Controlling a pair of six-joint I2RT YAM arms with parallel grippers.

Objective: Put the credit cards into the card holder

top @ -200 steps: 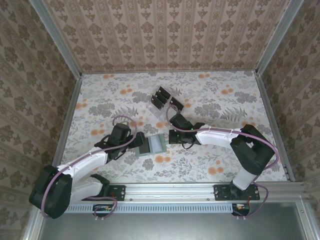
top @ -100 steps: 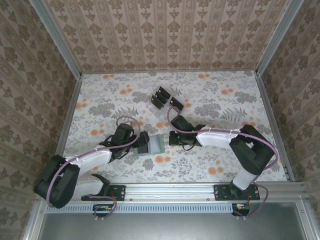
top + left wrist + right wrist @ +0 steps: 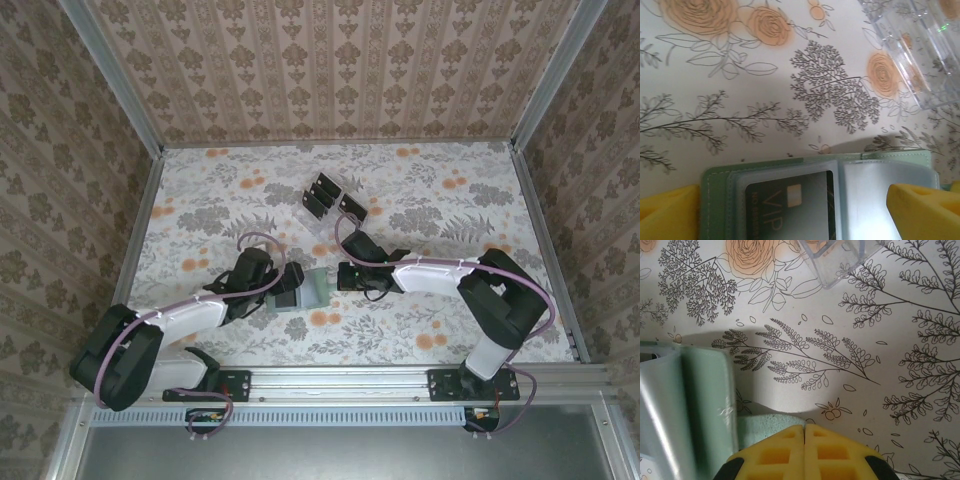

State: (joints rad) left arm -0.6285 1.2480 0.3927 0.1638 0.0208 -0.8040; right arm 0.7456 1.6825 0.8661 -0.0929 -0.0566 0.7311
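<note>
The sage green card holder point(image 3: 318, 290) lies open on the floral table between both grippers. In the left wrist view its clear sleeves point(image 3: 880, 195) face up, and a black credit card point(image 3: 790, 205) marked VIP sits inside the left sleeve. My left gripper point(image 3: 289, 284) point(image 3: 800, 212) is open, its yellow fingertips point(image 3: 922, 210) standing wide apart on either side of the holder. My right gripper point(image 3: 346, 275) point(image 3: 805, 432) is shut, its tips resting over a green flap point(image 3: 771, 421) at the holder's right edge point(image 3: 705, 400). More black cards point(image 3: 322, 190) stand in the clear rack.
The clear plastic rack point(image 3: 325, 200) stands behind the holder, towards the middle of the table; its corner shows in the wrist views point(image 3: 920, 55) point(image 3: 840, 257). Patterned walls close in the table on three sides. Open floral tabletop point(image 3: 450, 200) lies to the right and left.
My left arm has pushed rightwards, bringing its open gripper further over the card holder. The right gripper has stayed at the holder's right edge.
</note>
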